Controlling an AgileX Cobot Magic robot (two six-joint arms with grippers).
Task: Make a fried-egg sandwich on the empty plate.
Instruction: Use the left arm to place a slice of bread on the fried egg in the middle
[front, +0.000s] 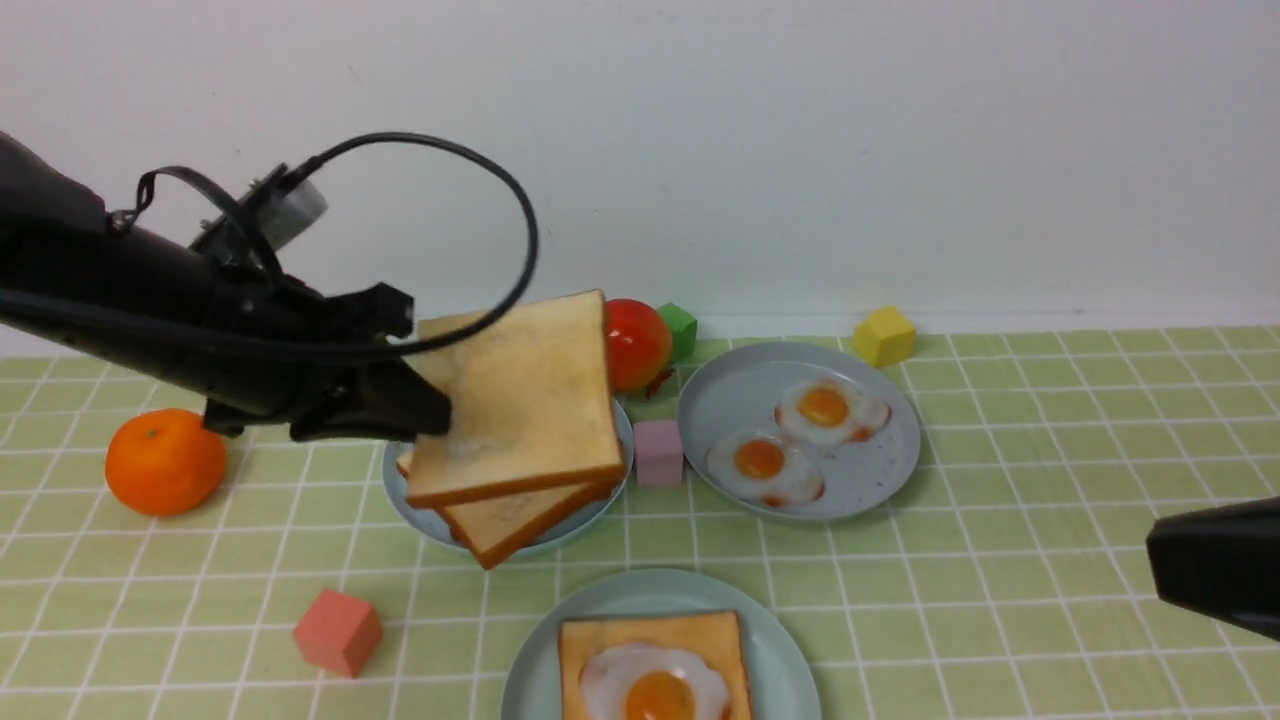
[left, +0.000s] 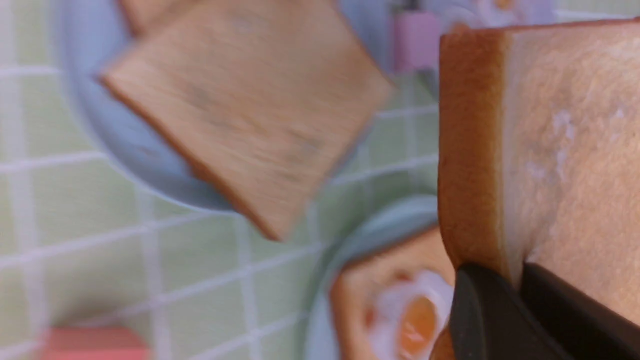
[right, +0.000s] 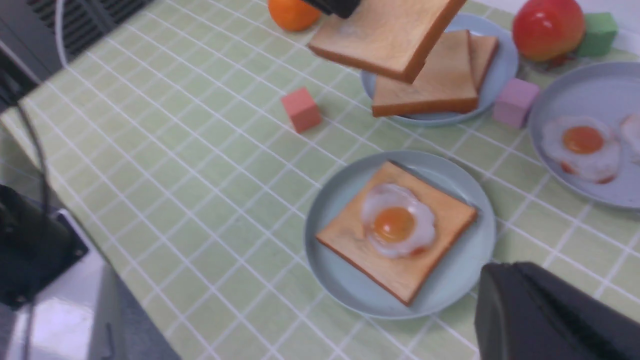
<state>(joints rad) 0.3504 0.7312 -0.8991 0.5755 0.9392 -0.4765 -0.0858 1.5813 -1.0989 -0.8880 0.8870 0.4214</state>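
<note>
My left gripper (front: 440, 405) is shut on the edge of a golden-brown toast slice (front: 525, 400) and holds it in the air above the toast plate; the slice fills one side of the left wrist view (left: 560, 140). The pale mint-blue plate (front: 790, 660) at the front centre holds one toast slice (front: 600, 640) with a glossy white fried egg (front: 655, 690) and orange yolk on top; they also show in the right wrist view (right: 430, 220), egg (right: 397, 220). My right gripper (right: 487, 280) is shut and empty, high above the table, at the right edge of the front view (front: 1155, 560).
A grey-blue plate (front: 420, 515) holds loose toast slices (front: 510, 525). Another grey-blue plate (front: 870, 490) holds two fried eggs (front: 765, 465) with reddish edges. Around them are a pink block (front: 658, 452), a red block (front: 338, 632), an orange (front: 165, 462), a tomato (front: 635, 345), a green block (front: 680, 330) and a yellow block (front: 884, 336).
</note>
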